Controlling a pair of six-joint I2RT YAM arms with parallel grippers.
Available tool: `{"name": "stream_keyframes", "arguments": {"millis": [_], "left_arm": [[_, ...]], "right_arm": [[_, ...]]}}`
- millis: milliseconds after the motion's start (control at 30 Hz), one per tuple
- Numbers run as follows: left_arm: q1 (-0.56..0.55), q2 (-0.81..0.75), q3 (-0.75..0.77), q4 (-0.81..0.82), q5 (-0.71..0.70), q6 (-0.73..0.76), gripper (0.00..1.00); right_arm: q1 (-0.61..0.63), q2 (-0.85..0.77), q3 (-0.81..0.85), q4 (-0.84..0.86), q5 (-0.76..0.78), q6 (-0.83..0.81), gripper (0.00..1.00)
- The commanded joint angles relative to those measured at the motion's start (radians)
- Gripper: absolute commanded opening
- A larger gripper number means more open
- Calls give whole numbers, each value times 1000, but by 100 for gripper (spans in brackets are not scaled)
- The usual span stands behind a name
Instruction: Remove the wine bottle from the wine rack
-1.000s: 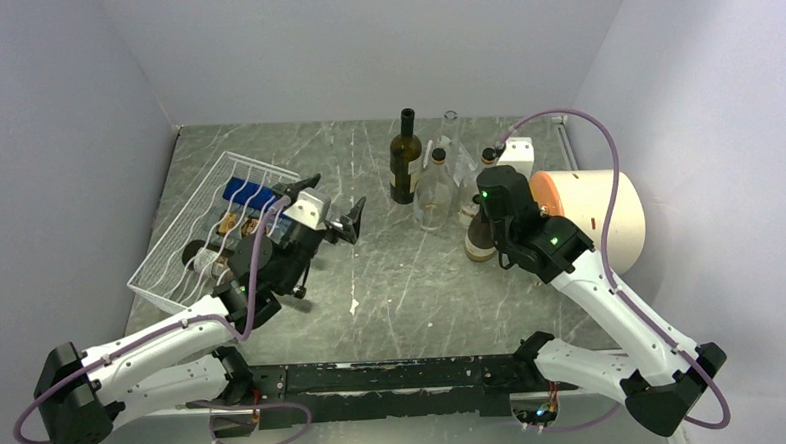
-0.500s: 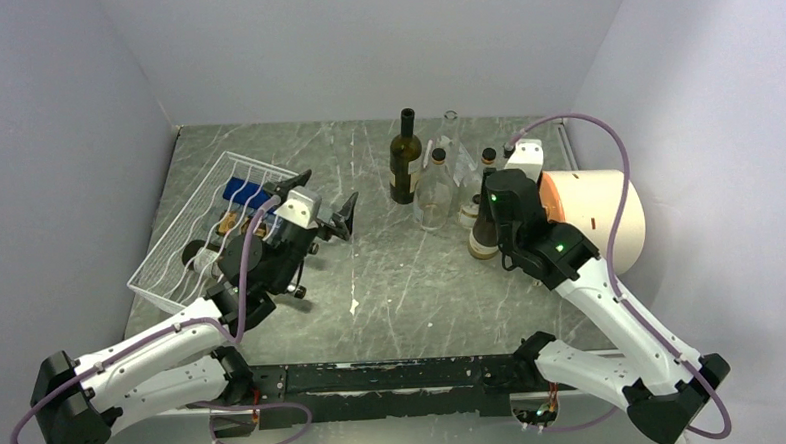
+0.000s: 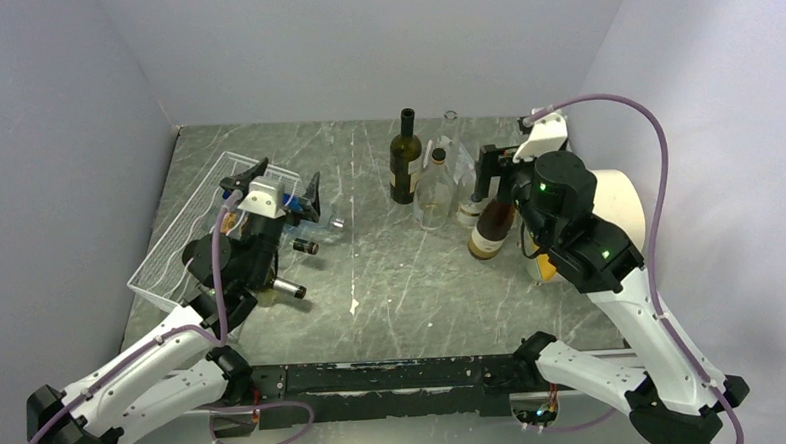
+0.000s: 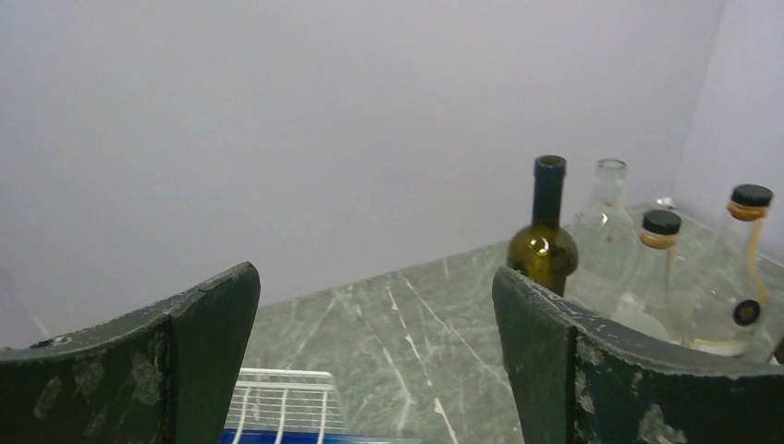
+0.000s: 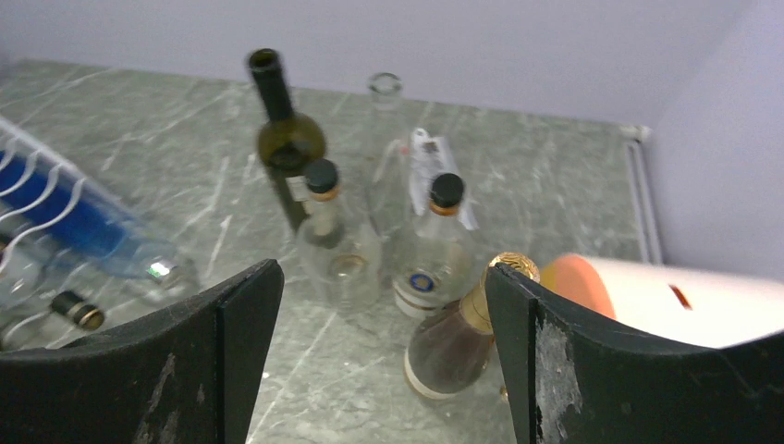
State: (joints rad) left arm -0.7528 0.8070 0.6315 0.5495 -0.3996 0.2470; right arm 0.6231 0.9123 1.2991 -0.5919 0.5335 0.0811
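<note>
From above, the left gripper (image 3: 280, 182) hangs over the rack (image 3: 175, 242), its jaws spread and holding nothing. Under them a blue bottle (image 3: 319, 225) lies on the rack with its neck poking past the rim. A dark-capped bottle (image 3: 303, 247) lies just beside it. The right gripper (image 3: 497, 172) is released too, jaws wide. Just below them the brown bottle (image 3: 490, 233) stands on the table (image 3: 402, 282), off the rack and beside a cream cylinder (image 3: 618, 197).

In the left wrist view the fingers (image 4: 185, 370) stand far apart with nothing between them. Rack wire shows low between the jaws. Beyond them stand a green bottle (image 4: 545, 245) and clear bottles (image 4: 666, 277).

In the right wrist view the fingers (image 5: 213, 370) are also apart. The brown bottle's gold cap sits close to the inner edge of the finger on the view's right, and whether it touches cannot be told. The blue bottle lies well outside the other finger.
</note>
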Motion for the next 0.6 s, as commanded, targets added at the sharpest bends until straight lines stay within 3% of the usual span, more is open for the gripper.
{"name": "stream_keyframes", "arguments": {"millis": [0,133,233,367,567], "left_arm": [[30,-33,22,27,-36,42,99],[51,-36,23,27,-41,54,99],[65,-49,27,20,-44,75,98],[85,-87,13,49,-90,126,98],[116,-131,-10,97,-137,150,99]], "right_arm": [[-4,39,51,35,-275,-72,85],[8,130,55,66,-547,-32,85],[70,173,-14,177,-657,29,86],[251,264,-77,302,-590,82,87],[366,515,-161,543,-727,193,88]]}}
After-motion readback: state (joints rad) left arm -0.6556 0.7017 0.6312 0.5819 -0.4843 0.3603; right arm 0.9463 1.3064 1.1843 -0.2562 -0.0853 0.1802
